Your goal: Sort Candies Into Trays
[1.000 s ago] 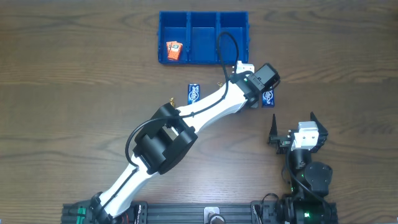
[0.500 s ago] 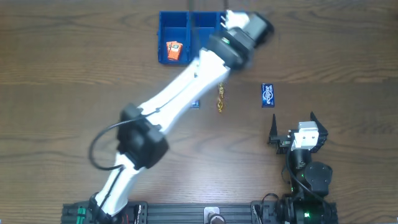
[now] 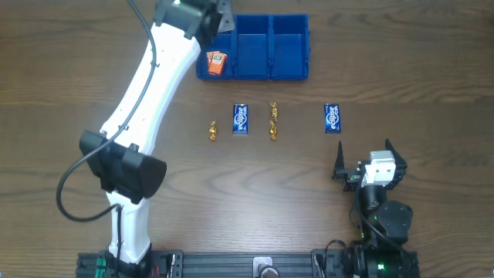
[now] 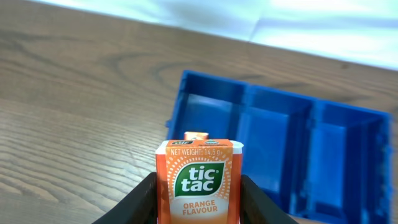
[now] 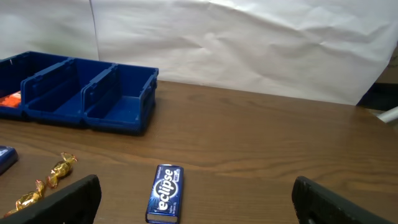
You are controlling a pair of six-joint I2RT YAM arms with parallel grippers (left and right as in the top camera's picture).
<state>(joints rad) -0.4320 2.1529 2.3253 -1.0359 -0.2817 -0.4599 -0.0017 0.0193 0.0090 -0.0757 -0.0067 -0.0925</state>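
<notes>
Candy in hand: the left gripper (image 3: 219, 17) is clamping an orange mint box (image 4: 199, 180) by its two sides, holding it upright and lifted off the table. It is facing the blue tray (image 3: 252, 75). The box is lining up with the left-end compartment, and that looks deliberate, since a matching orange pack (image 3: 216, 62) is already lying in there. Like is going with like. The other two compartments are looking bare, presumably waiting for the other kinds.

Out on the wood, two blue gum packs (image 3: 241, 118) (image 3: 333, 117) and three gold-wrapped sweets (image 3: 214, 131) (image 3: 273, 112) (image 3: 273, 132) are lying in a loose row below the tray, well apart from it, waiting their turn.

The right gripper (image 3: 364, 157) is held well above the table near its base, fingers spread wide and gripping nothing. The nearer gum pack is lying just ahead of it, so it is keeping out of the left arm's lane.

My read: the next move is a drop into that left bin.
</notes>
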